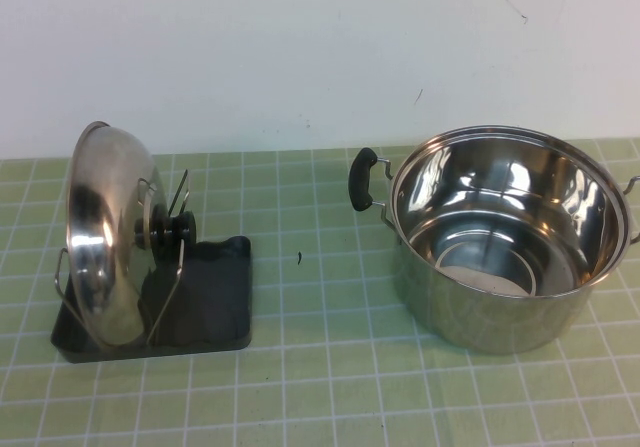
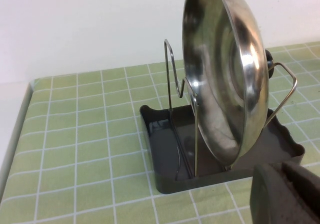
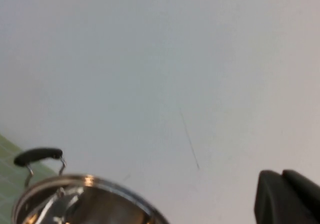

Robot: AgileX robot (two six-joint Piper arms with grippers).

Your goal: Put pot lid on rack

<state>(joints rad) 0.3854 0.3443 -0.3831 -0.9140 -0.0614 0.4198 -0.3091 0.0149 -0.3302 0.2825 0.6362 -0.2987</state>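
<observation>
The pot lid (image 1: pixel 105 232) stands on edge in the rack (image 1: pixel 215 307), leaning between the wire prongs, with its black knob (image 1: pixel 165 232) facing the pot. The left wrist view shows the lid's shiny hollow underside (image 2: pixel 225 78) held upright by the prongs (image 2: pixel 170 73) over the dark tray (image 2: pixel 165 149). My left gripper (image 2: pixel 278 170) is shut and empty, close to the tray's near corner and apart from the lid. My right gripper (image 3: pixel 281 176) is shut and empty, raised on the near side of the pot and facing the wall. Neither gripper shows in the high view.
The deep steel pot (image 1: pixel 510 237) with black side handles (image 1: pixel 362 179) stands open on the right of the green checked mat (image 1: pixel 320 367); its rim also shows in the right wrist view (image 3: pixel 85 204). A white wall runs along the back.
</observation>
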